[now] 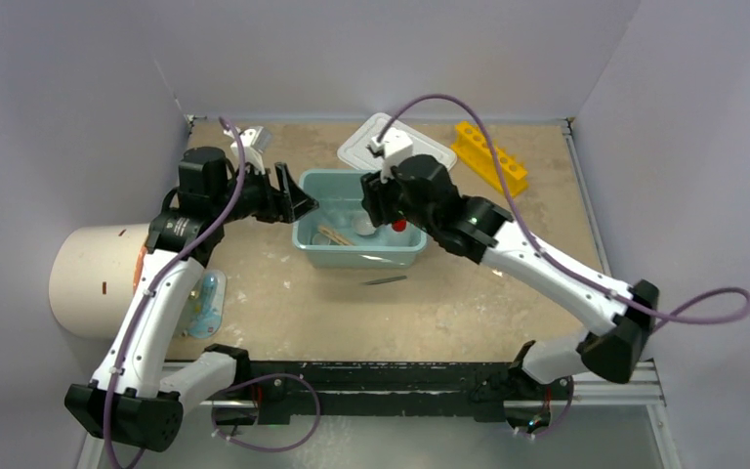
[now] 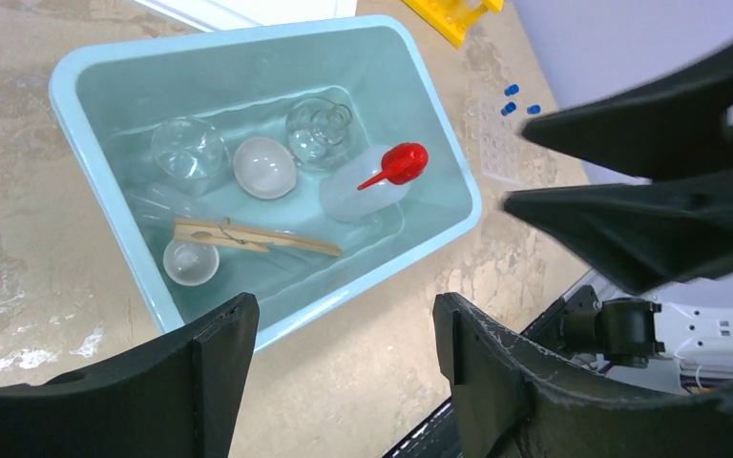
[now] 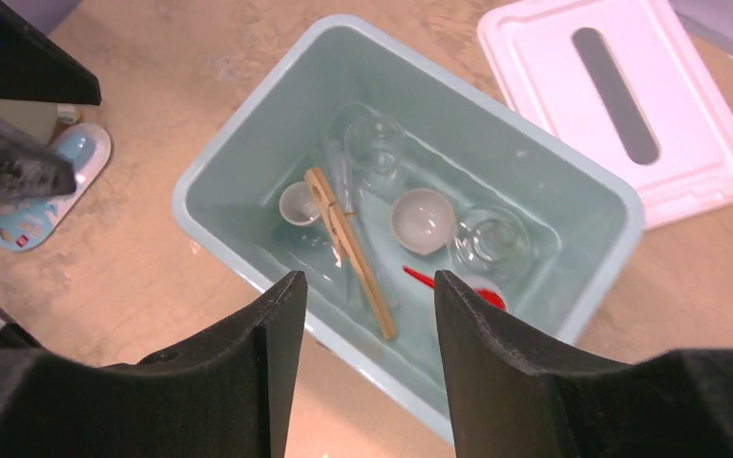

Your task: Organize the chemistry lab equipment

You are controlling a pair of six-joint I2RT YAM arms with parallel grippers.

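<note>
The squeeze bottle looks like the next pickup. From the top camera, the slim grey metal tweezers (image 1: 384, 280) lie alone on the tabletop just at six o'clock of the rectangular teal plastic tub (image 1: 352, 259). Its flat white slotted lid (image 1: 354, 151) rests at twelve o'clock and the yellow plastic tube rack (image 1: 489, 156) at two o'clock. The right gripper (image 1: 376, 207) hangs over the tub's three o'clock half. The left gripper (image 1: 308, 200) waits at the nine o'clock rim.

Left wrist camera: the left gripper (image 2: 344, 310) is spread, with nothing between its fingers. Inside the tub lie the clear squeeze bottle with red nozzle (image 2: 367, 186) at three o'clock, a tiny white bowl (image 2: 264, 167) in the middle, a wooden clip of two long sticks (image 2: 248, 236) at six o'clock and round clear glass flasks (image 2: 188, 150). Tiny blue pieces (image 2: 520, 100) sit outside on the table, at two o'clock of the tub.

Right wrist camera: the right gripper (image 3: 370, 286) is likewise spread and empty, directly above the tub.

To do it well, I would keep the right arm clear of the tub wall and lower it towards three o'clock. The bottle lies inside the tub, so the jaws should straddle its narrow width and settle right around it before closing. The left arm is best left parked, since the two grippers are near each other.
</note>
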